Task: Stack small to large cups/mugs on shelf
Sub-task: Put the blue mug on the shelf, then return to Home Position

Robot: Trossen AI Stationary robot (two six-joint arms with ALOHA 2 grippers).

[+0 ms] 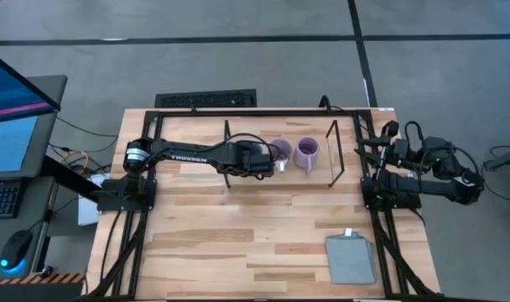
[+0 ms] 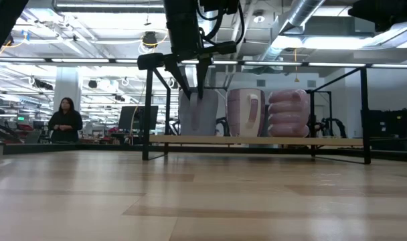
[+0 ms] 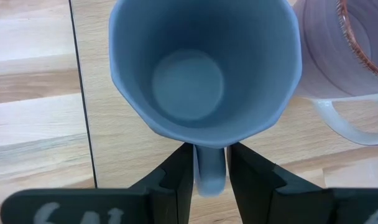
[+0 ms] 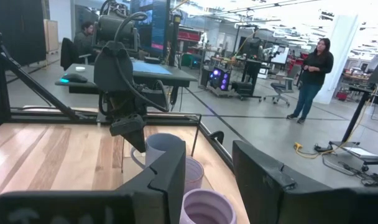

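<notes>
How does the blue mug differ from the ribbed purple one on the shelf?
The blue mug has smooth faceted sides; the ribbed purple mug is ringed with bulges. The left gripper grips the blue mug's handle; the ribbed one stands free. Both stand upright on the shelf.

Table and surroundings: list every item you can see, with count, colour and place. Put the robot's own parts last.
Blue mug: one, on the shelf, its handle between the left gripper's fingers.
Purple mugs: two, light purple; one in the middle of the row, a ribbed one at the end nearest the right arm.
Shelf: one, light wood board with black wire end frames, at the table's far side.
Cloth: one, grey, folded, at the table's near right corner.
Keyboard: one, black, on the desk left of the table.
People: two, one standing and one seated, in the room beyond.
Left gripper: over the shelf, at the blue mug.
Right gripper: waiting at the table's right edge, open.
</notes>
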